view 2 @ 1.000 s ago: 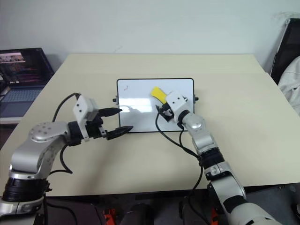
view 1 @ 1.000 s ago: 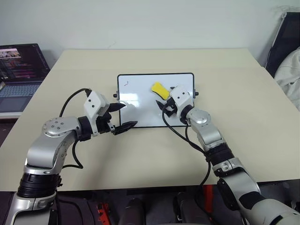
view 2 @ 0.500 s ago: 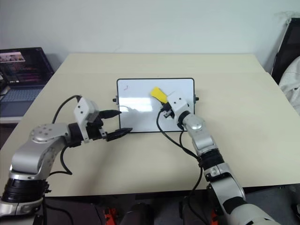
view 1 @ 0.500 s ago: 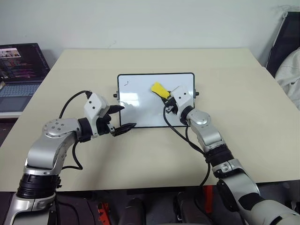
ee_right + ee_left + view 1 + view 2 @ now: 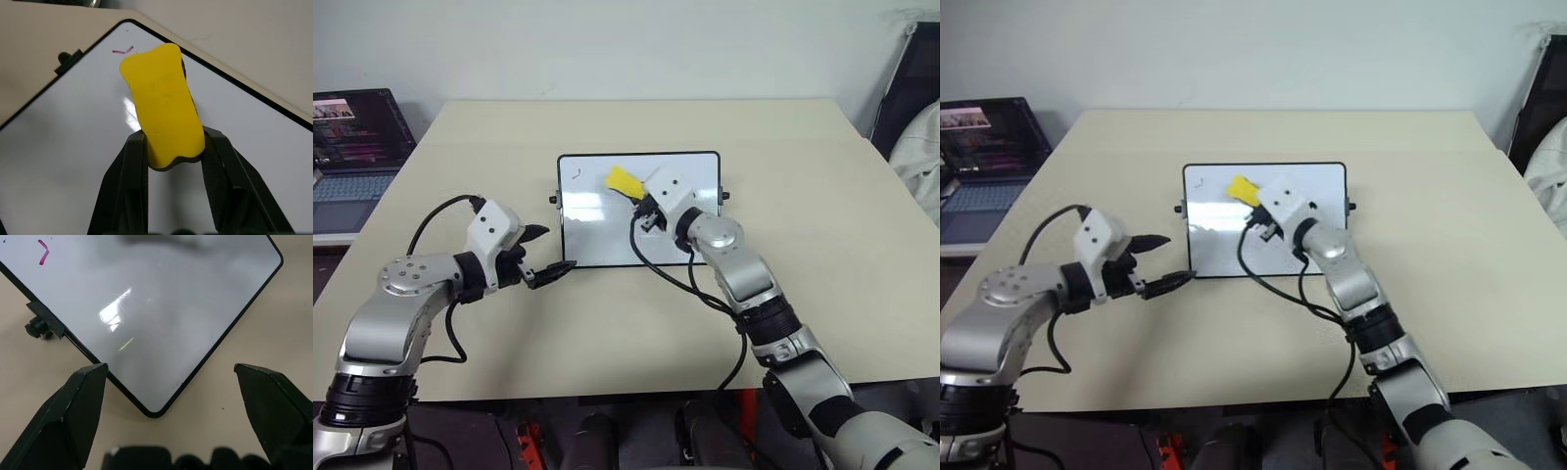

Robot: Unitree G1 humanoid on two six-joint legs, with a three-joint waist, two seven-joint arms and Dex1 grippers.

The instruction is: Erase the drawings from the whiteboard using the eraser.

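Left eye view: one beige rectangular table (image 5: 636,323) carries one small glossy white whiteboard with a thin black frame (image 5: 597,240).
Whiteboard knobs: two small black knobs, one on each short side (image 5: 553,199).
Drawings: one small magenta-red tick-shaped scribble (image 5: 44,252) counted near the board's far left corner; a second mark cannot be confirmed.
Eraser: one yellow rectangular block with a dark underside (image 5: 164,122), squeezed slightly at the waist, above the far middle of the board, a short way right of the scribble.
Right gripper (image 5: 172,144): one pair of black fingers clamped on the eraser's near end, its arm reaching across the board from the right.
Left gripper (image 5: 171,377): one pair of black fingers spread wide, holding nothing, poised over the board's near left corner; whether it touches the frame cannot be told.
Laptop: one dark open laptop (image 5: 352,147), screen lit, on a separate surface beyond the table's left edge.
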